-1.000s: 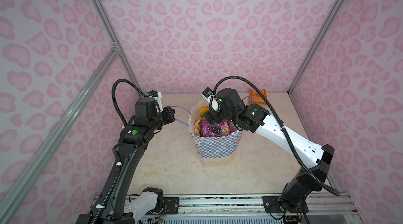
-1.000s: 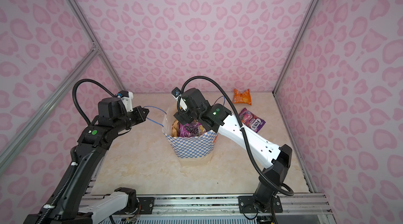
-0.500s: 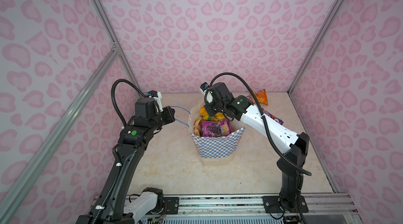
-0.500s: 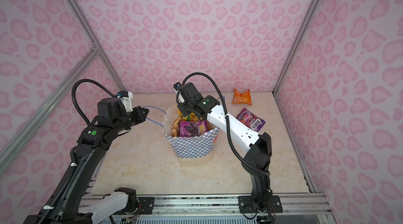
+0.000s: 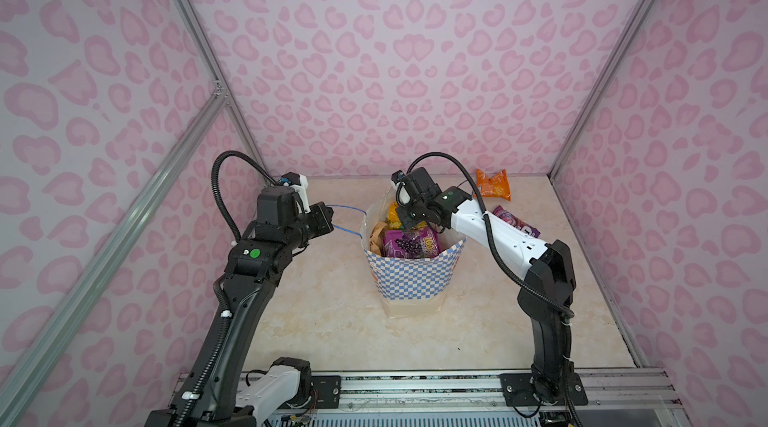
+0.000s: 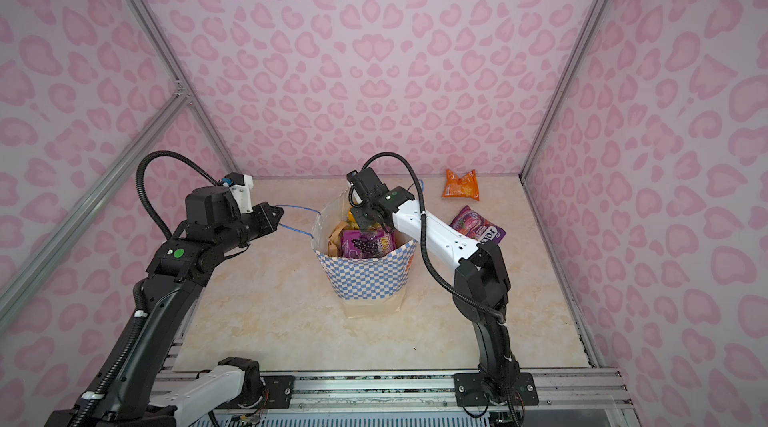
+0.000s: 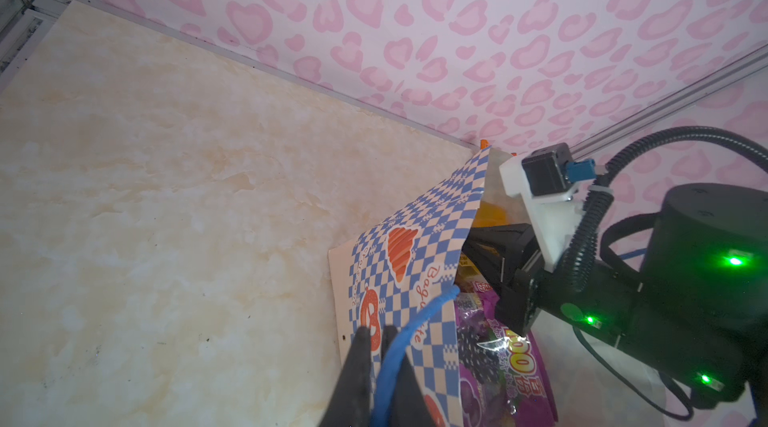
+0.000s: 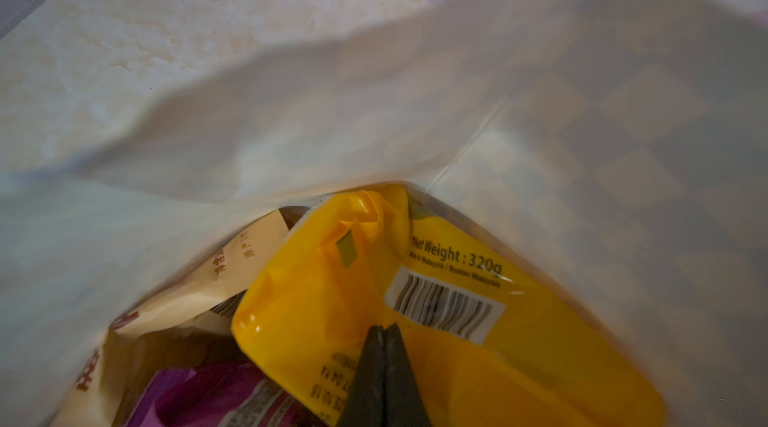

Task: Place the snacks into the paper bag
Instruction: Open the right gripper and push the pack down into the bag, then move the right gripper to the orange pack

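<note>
Two snacks point(image 5: 493, 185) outside bag point(image 5: 409, 275), others apparently inside

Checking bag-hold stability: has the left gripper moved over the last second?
No. The left gripper stays in the same spot left of the paper bag, shut on its blue cord handle.

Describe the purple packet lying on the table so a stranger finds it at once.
Find the checkered bag at the centre of the table. To its right a purple packet lies flat, nearer the camera than the orange packet by the back wall. Unlike the other purple packet, it lies outside the bag.
</note>
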Tool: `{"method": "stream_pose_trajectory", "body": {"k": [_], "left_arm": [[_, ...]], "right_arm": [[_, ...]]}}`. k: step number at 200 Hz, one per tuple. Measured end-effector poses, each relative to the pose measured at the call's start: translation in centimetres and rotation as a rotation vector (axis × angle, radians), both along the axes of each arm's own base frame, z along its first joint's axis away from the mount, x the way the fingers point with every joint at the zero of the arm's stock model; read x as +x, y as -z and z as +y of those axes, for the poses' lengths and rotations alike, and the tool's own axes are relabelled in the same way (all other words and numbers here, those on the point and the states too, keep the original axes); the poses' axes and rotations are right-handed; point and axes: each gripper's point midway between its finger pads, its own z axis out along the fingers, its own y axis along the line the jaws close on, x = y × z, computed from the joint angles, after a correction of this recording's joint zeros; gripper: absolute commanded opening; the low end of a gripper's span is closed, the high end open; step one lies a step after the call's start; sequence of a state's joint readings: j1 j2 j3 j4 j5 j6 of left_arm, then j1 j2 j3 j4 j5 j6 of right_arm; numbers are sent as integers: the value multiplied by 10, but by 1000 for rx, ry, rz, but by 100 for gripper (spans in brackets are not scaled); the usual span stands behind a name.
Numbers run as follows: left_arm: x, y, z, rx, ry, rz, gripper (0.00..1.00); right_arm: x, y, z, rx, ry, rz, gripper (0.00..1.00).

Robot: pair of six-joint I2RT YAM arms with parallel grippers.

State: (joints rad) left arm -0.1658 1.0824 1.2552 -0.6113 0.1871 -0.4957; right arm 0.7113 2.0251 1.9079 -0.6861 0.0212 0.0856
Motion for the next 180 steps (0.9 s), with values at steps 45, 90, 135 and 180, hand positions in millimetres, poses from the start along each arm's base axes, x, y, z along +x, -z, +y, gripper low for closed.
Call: {"method": "stream_pose_trajectory", "body": {"k": [45, 90, 135, 180], "left_arm": [[0, 0, 1, 0, -2, 0, 11], [1, 2, 0, -2, 1, 5, 11], [1, 2, -1, -3, 4, 6, 11], [1, 1, -2, -7, 10, 7, 11]], "right_arm": [[-24, -40, 12, 68, -54, -35, 13], [-63, -135, 12, 219, -123, -224, 100], [-67, -187, -53, 329, 10, -396, 100], [-51, -214, -174, 479, 332, -507, 100]]}}
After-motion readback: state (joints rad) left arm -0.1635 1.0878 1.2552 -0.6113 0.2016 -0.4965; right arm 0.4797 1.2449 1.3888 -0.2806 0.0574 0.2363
